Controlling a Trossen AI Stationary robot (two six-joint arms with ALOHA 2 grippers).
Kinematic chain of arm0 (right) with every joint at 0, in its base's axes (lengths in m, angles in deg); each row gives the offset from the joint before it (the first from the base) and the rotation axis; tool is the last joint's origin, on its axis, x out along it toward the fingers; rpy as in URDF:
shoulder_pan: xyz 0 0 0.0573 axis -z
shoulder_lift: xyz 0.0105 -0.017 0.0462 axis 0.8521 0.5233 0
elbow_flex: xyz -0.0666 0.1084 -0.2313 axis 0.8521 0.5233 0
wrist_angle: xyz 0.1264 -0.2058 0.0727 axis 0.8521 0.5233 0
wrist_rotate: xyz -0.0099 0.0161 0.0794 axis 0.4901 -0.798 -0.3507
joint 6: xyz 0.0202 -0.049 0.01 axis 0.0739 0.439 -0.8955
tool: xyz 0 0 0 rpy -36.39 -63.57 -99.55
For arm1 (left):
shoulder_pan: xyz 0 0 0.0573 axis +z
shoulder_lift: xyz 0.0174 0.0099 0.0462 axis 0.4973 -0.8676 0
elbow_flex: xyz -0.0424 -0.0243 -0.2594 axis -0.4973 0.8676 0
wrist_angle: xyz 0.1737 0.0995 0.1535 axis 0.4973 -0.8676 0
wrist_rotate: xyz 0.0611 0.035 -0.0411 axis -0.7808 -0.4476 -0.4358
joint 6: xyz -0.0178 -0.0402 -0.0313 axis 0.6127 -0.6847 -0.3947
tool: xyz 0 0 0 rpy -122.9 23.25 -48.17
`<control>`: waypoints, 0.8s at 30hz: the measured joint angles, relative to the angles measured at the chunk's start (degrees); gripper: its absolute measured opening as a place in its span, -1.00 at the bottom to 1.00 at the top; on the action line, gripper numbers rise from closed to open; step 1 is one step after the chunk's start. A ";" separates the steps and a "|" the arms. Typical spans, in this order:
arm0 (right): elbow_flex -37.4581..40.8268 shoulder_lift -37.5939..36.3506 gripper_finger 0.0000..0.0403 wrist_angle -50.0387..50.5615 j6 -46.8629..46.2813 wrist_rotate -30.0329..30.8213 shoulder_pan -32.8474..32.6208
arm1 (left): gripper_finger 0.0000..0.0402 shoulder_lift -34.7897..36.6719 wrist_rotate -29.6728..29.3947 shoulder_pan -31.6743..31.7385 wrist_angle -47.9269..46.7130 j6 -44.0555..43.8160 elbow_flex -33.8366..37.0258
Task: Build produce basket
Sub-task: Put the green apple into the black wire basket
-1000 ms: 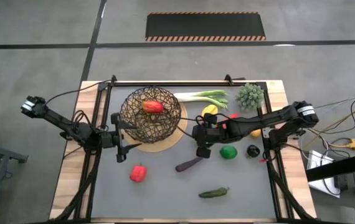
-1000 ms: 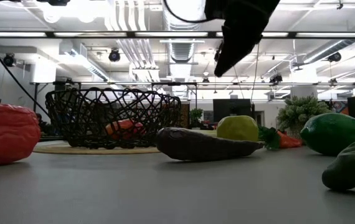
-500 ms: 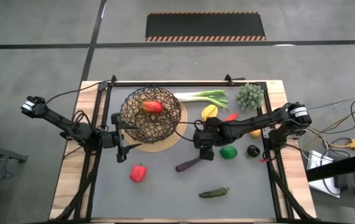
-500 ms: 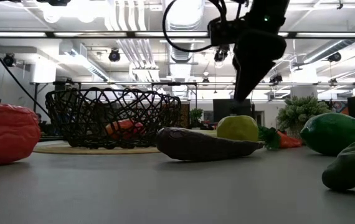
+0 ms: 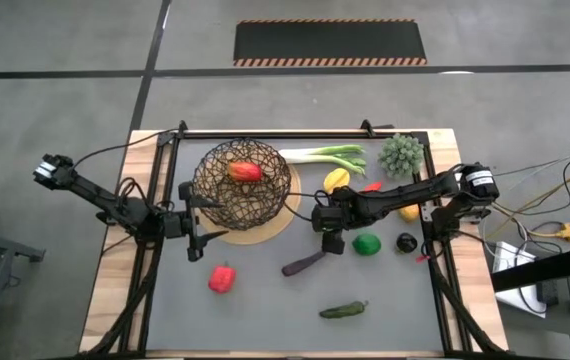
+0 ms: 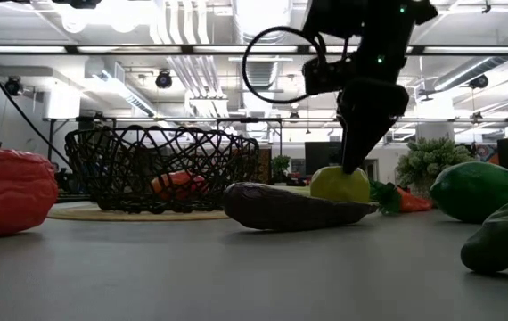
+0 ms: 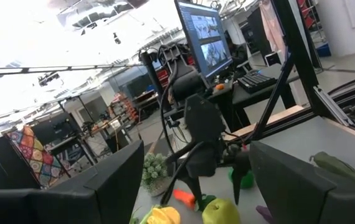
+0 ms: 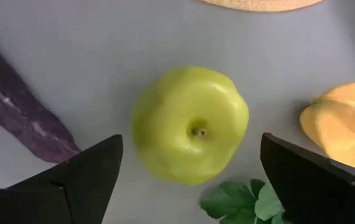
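Observation:
A green apple [image 8: 190,124] lies on the grey table, stem end up, next to the purple eggplant [image 6: 294,207]. My right gripper [image 6: 352,162] hangs just above the apple, pointing down and open. Its two fingers [image 8: 71,177] stand wide to either side of the apple and do not touch it. The wire basket [image 5: 242,188] stands on its tan base disc [image 5: 270,226] at the far left, with a red pepper [image 5: 246,170] inside. My left gripper [image 5: 200,220] waits open beside the basket's near left side.
Loose on the table lie a leek [image 5: 330,153], a yellow fruit [image 5: 336,179], a lime [image 5: 367,243], a second red pepper [image 5: 222,277] and a cucumber [image 5: 343,310]. A spiky plant [image 5: 402,153] stands at the far right.
My right gripper has come down from well above the table to just over the green apple, shifting a little to the right. The produce and the basket have stayed where they were.

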 joint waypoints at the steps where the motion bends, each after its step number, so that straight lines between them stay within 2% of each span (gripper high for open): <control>1: 0.57 0.00 0.80 -1.06 0.22 -0.73 0.46 | 0.35 -0.10 0.00 0.01 0.02 0.02 0.00; 8: 4.03 0.00 0.76 -7.94 0.94 -3.86 2.25 | 0.35 -0.19 0.00 -0.01 -0.02 0.05 0.00; 19: 3.86 -0.01 0.37 -7.93 1.36 -3.85 2.25 | 0.35 -0.17 0.00 -0.01 0.02 0.11 0.00; 24: 2.97 -0.02 0.30 -6.60 0.69 -3.72 2.25 | 0.35 -0.06 0.00 0.01 0.03 0.11 0.02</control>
